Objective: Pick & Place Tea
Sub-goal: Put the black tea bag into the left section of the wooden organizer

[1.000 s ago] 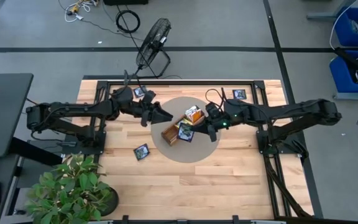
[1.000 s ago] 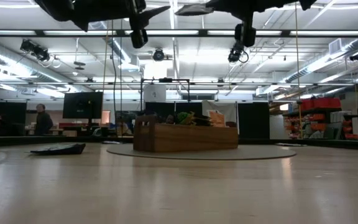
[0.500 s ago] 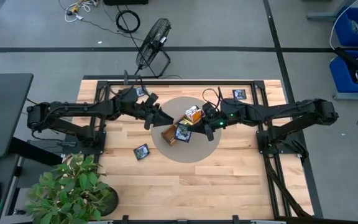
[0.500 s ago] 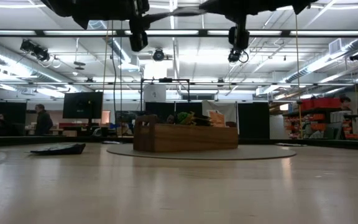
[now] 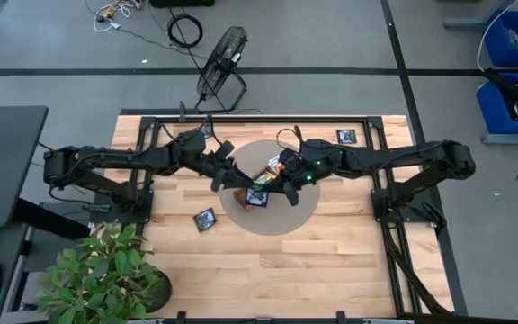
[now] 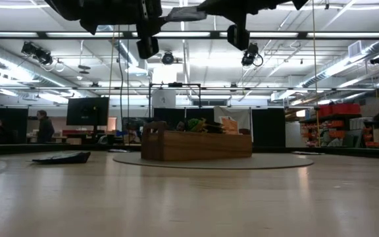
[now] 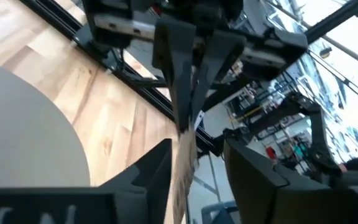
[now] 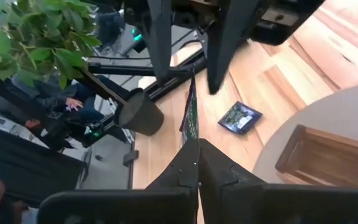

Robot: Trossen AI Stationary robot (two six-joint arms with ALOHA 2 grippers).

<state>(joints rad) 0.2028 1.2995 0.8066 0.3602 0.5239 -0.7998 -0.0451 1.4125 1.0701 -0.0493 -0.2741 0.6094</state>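
A dark navy tea packet hangs above the brown wooden tray on the round grey mat. My right gripper is shut on it, reaching in from the table's right. My left gripper comes from the left and is open. Its two fingers stand on either side of the packet's free end; I cannot tell whether they touch it. An orange-and-white packet stands in the tray. My right gripper pinches one edge of the navy packet between its two shut fingers. The fingers come nearly level from the table's right. The packet sticks out past the fingertips toward my left gripper, lifted clear of the tray.
More navy packets lie on the table at the near left, the far right and the far left. A potted plant stands at the near-left corner. A fan stands beyond the far edge.
My right gripper has carried the navy packet toward the table's left, over the tray, until the packet's free end lies between my left gripper's fingers. The packet stays lifted clear.
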